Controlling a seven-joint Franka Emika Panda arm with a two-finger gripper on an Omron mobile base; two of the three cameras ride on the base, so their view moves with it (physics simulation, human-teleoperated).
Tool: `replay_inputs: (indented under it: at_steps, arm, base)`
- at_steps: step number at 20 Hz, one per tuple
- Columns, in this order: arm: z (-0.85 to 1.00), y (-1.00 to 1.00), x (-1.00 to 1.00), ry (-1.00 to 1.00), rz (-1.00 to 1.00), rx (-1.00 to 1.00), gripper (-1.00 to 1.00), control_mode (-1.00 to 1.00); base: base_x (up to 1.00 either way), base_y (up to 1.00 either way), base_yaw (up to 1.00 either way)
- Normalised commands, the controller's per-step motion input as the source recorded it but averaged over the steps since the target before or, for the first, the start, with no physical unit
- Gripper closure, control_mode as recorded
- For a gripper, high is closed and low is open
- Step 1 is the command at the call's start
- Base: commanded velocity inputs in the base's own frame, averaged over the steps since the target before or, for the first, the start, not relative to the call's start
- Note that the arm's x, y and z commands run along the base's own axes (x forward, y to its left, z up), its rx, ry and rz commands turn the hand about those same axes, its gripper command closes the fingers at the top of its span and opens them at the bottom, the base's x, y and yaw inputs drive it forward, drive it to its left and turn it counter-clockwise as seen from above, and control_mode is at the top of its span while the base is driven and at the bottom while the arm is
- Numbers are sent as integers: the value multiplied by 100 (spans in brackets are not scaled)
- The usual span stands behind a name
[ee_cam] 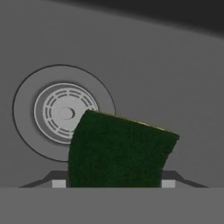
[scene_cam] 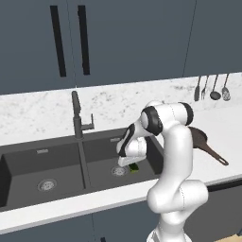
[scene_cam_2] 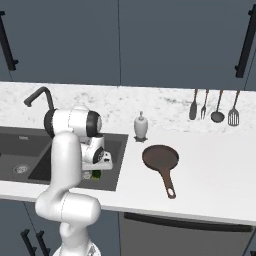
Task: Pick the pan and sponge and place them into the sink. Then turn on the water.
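Observation:
My gripper (scene_cam: 133, 164) hangs low inside the right basin of the dark grey sink (scene_cam: 28, 160), shut on the sponge (scene_cam: 134, 168). In the hand view the sponge (ee_cam: 118, 153) fills the gap between the two fingertips, its dark green face toward the camera, tilted, with a thin yellow edge. It hovers just above the basin floor, beside the round metal drain (ee_cam: 65, 113). The reddish-brown pan (scene_cam_2: 160, 157) lies on the white counter right of the sink (scene_cam_2: 20, 145), handle toward the front edge. No water shows at the faucet (scene_cam: 77, 118).
A white soap dispenser (scene_cam_2: 141, 126) stands behind the sink's right corner. Several utensils (scene_cam_2: 215, 105) hang on the back wall at the right. The left basin has its own drain (scene_cam: 47, 184). Dark cabinets hang above.

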Motion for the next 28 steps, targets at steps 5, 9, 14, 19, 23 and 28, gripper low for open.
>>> replay_inputs:
  at_steps: [5,9,14,19,23,28]
  arm:
    - [42,0,1,1,0,-2,-100,-100]
    - [64,-2,0,0,0,0,-100,-100]
    - [53,-14,-41,0,0,0,-100,-100]
    - [58,-14,-60,0,0,0,-100,-100]
    - [74,-28,-55,-1,0,0,-100,-100]
    - [37,-33,-35,-2,1,-11,-100,-100]
  base:
    - [0,0,0]
    - [0,0,0]
    - [0,0,0]
    - [0,0,0]
    - [0,0,0]
    - [0,0,0]
